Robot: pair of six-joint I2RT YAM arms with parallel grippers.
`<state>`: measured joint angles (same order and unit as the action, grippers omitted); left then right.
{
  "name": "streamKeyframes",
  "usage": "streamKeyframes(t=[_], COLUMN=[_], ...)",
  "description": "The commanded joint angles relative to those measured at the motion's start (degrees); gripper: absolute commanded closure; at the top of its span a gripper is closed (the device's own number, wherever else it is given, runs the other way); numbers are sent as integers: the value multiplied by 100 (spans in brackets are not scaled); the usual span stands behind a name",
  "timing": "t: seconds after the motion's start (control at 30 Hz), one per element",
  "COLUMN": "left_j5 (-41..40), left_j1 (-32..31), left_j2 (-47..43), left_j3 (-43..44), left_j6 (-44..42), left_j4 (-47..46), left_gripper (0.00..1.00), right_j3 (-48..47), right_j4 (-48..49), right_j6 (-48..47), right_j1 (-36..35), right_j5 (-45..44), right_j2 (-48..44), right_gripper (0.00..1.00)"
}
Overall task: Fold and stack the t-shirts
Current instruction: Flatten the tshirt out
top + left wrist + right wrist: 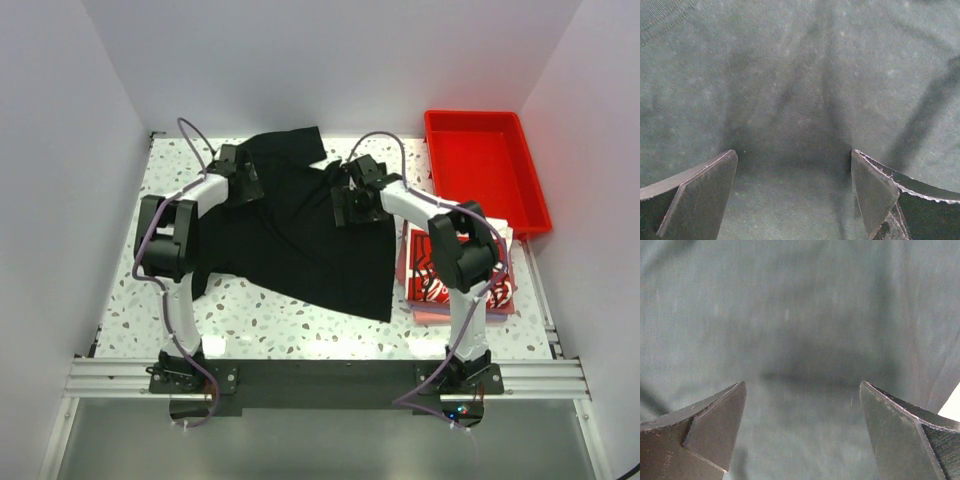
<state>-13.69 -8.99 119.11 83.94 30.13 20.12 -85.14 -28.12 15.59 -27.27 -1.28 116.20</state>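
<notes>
A plain black t-shirt (pixel 290 245) lies spread across the middle of the speckled table (pixel 260 320), partly rumpled at its far edge. My left gripper (pixel 243 180) hovers over its far left part, open, with only black cloth (pixel 800 75) beneath the wide-apart fingers (pixel 705 190). My right gripper (pixel 353 203) is over the shirt's far right part, also open, nothing between its jaws (pixel 802 385); black cloth (pixel 800 305) fills that view. At the right, a folded white t-shirt with a red-and-black print (pixel 425 275) lies on a pinkish one (pixel 445 312), partly hidden by the right arm.
A red plastic tray (pixel 485 165) stands at the back right, beside the folded pile. White walls close in the table on the left, back and right. The arm bases sit on a rail along the near edge (pixel 320 375).
</notes>
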Motion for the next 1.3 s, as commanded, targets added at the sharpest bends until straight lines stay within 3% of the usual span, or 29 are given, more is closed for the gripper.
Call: streamKeyframes(t=[0.0, 0.37, 0.6, 0.77, 0.93, 1.1, 1.27], left_j5=[42, -308, -336, -240, 121, 429, 894], left_j1=[214, 644, 653, 645, 531, 30, -568], left_j2=[15, 429, -395, -660, -1705, -3363, -4755], left_j3=[245, 115, -861, -337, -772, -2511, -4340], left_j6=[-192, 238, 529, 371, 458, 1161, 2021], left_j4=[-52, 361, 81, 378, 379, 335, 124], left_gripper=[0, 0, 0, 0, 0, 0, 0], right_j3=[-730, -2732, -4334, -5003, -4049, -2440, -93], right_j4=[-333, -800, -1073, -1082, -775, -284, 631], right_j6=[-92, -373, -671, -1014, -1076, -1147, -365], right_j1=[72, 467, 968, 1013, 899, 512, 398], right_j5=[-433, -303, -14, 408, 919, 936, 1287], right_j2=[463, 2037, 3127, 3076, 1961, 353, -957], right_gripper=[1, 1, 1, 1, 1, 1, 1])
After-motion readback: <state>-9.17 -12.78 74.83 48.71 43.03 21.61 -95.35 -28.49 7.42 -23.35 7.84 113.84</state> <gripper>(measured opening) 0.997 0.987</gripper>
